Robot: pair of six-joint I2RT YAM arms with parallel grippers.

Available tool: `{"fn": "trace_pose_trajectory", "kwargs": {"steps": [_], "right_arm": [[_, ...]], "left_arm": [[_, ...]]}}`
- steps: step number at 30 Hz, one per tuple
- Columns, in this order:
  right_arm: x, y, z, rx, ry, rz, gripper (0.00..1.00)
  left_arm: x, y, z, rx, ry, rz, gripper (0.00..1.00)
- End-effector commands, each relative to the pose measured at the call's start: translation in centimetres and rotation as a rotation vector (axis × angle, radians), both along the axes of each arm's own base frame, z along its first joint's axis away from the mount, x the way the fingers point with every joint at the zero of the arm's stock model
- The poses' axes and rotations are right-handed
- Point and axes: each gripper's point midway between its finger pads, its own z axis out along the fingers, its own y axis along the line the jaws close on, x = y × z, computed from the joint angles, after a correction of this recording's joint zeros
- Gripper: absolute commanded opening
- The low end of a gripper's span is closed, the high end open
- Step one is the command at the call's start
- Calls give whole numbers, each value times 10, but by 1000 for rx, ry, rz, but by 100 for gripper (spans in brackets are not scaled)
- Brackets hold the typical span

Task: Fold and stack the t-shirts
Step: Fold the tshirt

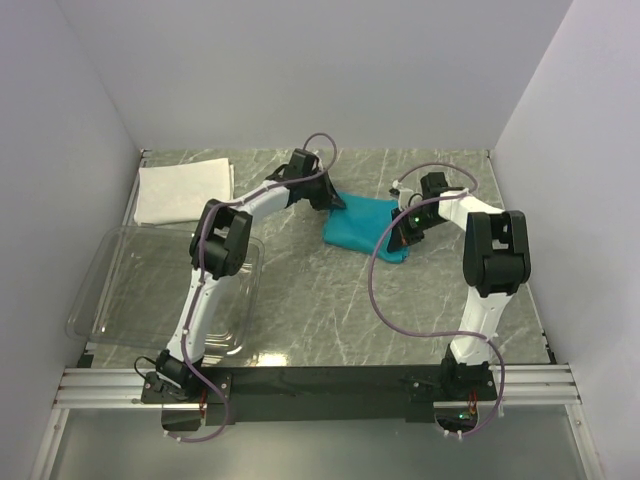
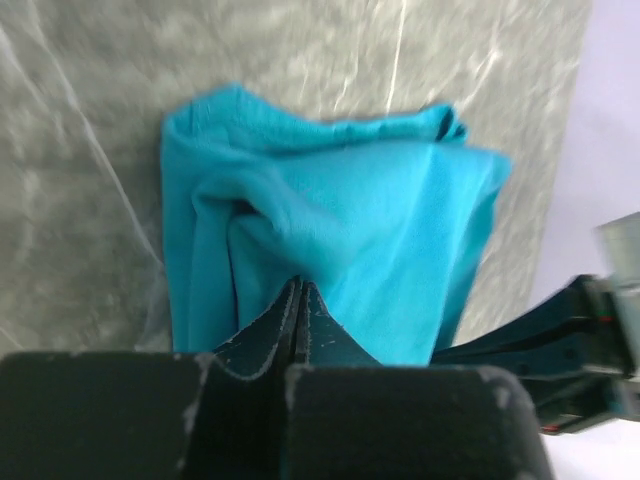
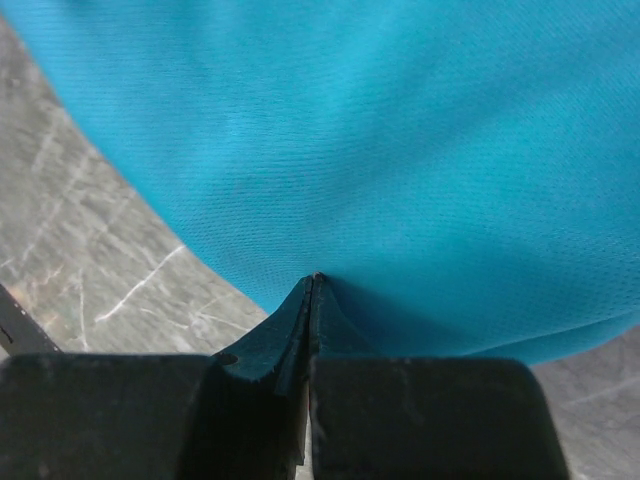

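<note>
Two shirts on the grey marble-patterned counter (image 1: pixel 330 310). At upper centre of the overhead frame, folded into a compact rectangle: the plain teal-blue cloth t-shirt (image 1: pixel 362 222). At upper left, well apart from it and close to the back wall, lying flat as a neat folded rectangle: the plain white cloth t-shirt (image 1: pixel 183 192). Just below the white one, filling the left of the frame: a clear plastic bin (image 1: pixel 100 290), crossed on its right side by the left arm.

Low in the centre of the left wrist frame: the left gripper (image 2: pixel 298 292), fingers pressed fully together, pinching a fold of teal cloth that rises to the tips. Seen from overhead, holding at the teal shirt's upper-left edge. Creases fanning upward from the pinch, counter showing to the left and above.

Low in the centre of the right wrist frame: the right gripper (image 3: pixel 313 282), likewise closed tight, nipping the lower edge of the teal fabric, which fills most of the frame. Seen from overhead, holding at the teal shirt's right end.
</note>
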Motion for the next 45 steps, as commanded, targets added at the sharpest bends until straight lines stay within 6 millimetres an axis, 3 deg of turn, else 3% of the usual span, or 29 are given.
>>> {"fn": "trace_pose_trajectory", "kwargs": {"steps": [1,10,15,17,21,23,24,25,28,29,33,37,39,41,45], "right_arm": [[5,-4,-5,-47,2,-18,0],[-5,-5,-8,-66,20,5,0],[-5,1,14,-20,-30,38,2],[-2,6,30,31,-64,44,4],[17,4,74,132,-151,6,12],[36,-5,91,162,-185,-60,13],[52,-12,97,155,-221,-95,13],[59,-14,99,153,-224,-129,13],[88,-26,87,100,-170,-305,15],[93,-28,71,92,-100,-364,15],[114,-25,65,121,-72,-422,15],[131,-23,57,132,-47,-466,15],[136,-22,51,118,-35,-481,15],[140,-22,44,89,-35,-491,15],[142,-21,38,75,-31,-492,15]], "left_arm": [[10,-9,27,-88,-53,1,2],[37,2,13,-37,-34,126,15],[47,24,5,36,-17,203,14],[48,31,13,55,-48,213,17],[48,29,61,-7,-182,165,27],[41,27,84,-23,-231,111,30],[36,25,106,-46,-266,87,32],[27,25,103,-49,-264,61,35],[2,24,114,-90,-270,-9,36],[-4,24,115,-93,-264,-28,36],[-41,17,97,-109,-188,-125,36],[-57,7,74,-107,-121,-169,35],[-58,8,59,-81,-91,-148,35],[-46,21,46,-11,-75,-57,36],[-10,55,48,24,-111,148,40]]}}
